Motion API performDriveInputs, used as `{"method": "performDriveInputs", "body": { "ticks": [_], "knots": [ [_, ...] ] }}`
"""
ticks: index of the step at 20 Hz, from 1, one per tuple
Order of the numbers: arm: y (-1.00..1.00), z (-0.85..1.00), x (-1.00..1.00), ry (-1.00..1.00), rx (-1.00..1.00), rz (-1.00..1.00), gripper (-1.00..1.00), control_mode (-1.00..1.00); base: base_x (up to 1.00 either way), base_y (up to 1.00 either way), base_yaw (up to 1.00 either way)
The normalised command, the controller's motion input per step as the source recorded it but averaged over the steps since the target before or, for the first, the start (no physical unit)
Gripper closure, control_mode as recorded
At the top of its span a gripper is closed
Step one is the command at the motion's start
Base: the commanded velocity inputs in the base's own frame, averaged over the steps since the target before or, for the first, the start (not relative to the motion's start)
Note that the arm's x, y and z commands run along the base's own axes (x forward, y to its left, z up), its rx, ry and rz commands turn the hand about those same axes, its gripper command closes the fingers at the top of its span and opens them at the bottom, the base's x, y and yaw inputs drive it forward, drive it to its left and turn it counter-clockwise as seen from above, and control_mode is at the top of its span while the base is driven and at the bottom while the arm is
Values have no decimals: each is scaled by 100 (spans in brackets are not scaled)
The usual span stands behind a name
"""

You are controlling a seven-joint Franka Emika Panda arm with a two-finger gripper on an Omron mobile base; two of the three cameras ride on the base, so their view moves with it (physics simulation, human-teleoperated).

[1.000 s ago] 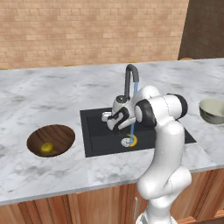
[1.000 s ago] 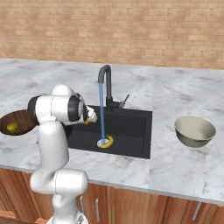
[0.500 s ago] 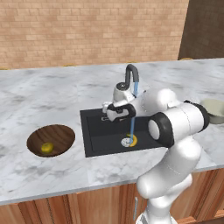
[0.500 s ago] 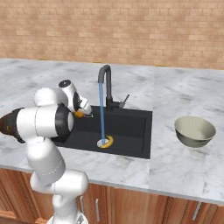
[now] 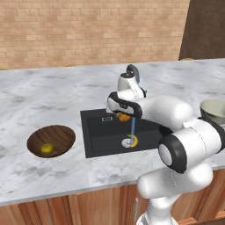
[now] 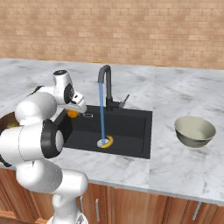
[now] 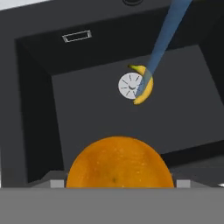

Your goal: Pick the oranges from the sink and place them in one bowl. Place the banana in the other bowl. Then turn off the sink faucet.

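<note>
My gripper [image 5: 123, 113] is shut on the bright orange [image 7: 117, 164], which hangs over the left part of the black sink [image 5: 103, 138]. The same orange [image 6: 72, 114] sits under the white hand. A duller yellow-green orange [image 5: 47, 148] lies in the dark wooden bowl [image 5: 61, 134] on the counter to the left. The banana [image 7: 146, 85] rests on the sink floor beside the silver drain [image 7: 130, 85]. Water runs from the dark gooseneck faucet [image 6: 106, 83] onto it. The pale grey-beige bowl [image 6: 194, 130] stands on the counter to the right, with nothing in it.
A brick wall runs behind the marble counter [image 6: 175, 94]. The faucet's thin side lever [image 6: 125, 99] sticks out to the right of its base. My own arm's large elbow [image 5: 189, 147] bulges over the sink's right front corner.
The arm has swung round, its elbow coming toward the cameras. The gripper, still shut on the orange, has drifted slightly left over the sink. The water keeps running.
</note>
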Motion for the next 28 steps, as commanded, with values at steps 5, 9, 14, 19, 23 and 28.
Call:
{"method": "performDriveInputs", "body": {
  "ticks": [5, 9, 14, 19, 23, 28],
  "knots": [
    [21, 4, -45, 19, -1, 1, 100, -100, 0, 0, 0],
    [51, -17, -52, -3, -3, 11, 100, -100, 0, 0, 0],
    [56, -22, -37, -20, -1, 14, 100, -100, 0, 0, 0],
    [26, -3, -5, -26, 6, 16, 100, -100, 0, 0, 0],
    [9, 2, 0, -5, 15, 17, 100, -100, 0, 0, 0],
    [15, 12, 0, 2, 16, 14, 100, -100, 0, 0, 0]
  ]
}}
